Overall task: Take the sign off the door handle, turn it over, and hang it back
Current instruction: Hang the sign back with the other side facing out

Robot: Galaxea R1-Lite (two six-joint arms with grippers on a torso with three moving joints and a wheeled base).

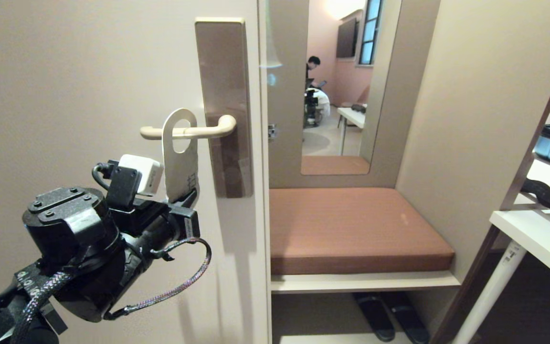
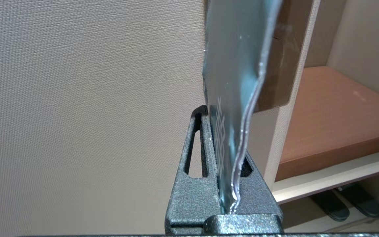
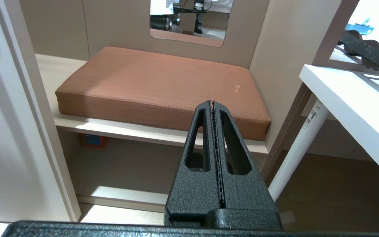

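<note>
Glossy rounded sign [image 1: 180, 160] looped over slim cream door handle [image 1: 194, 132], lower edge clenched by textured black left tool [image 1: 186, 203], right tool [image 3: 213, 104] closed empty.

I'm looking into a hotel-room entry: a white oblong hanger card [image 1: 180, 157] hangs on the cream lever door handle [image 1: 194, 132]; right of it, a brown cushioned bench [image 1: 351, 229], wall mirror [image 1: 337, 86] above, dark slippers [image 1: 389, 317] beneath.

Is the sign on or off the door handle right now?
On: the door handle passes through the sign's oval hole, while the left gripper pinches its lower edge.
</note>
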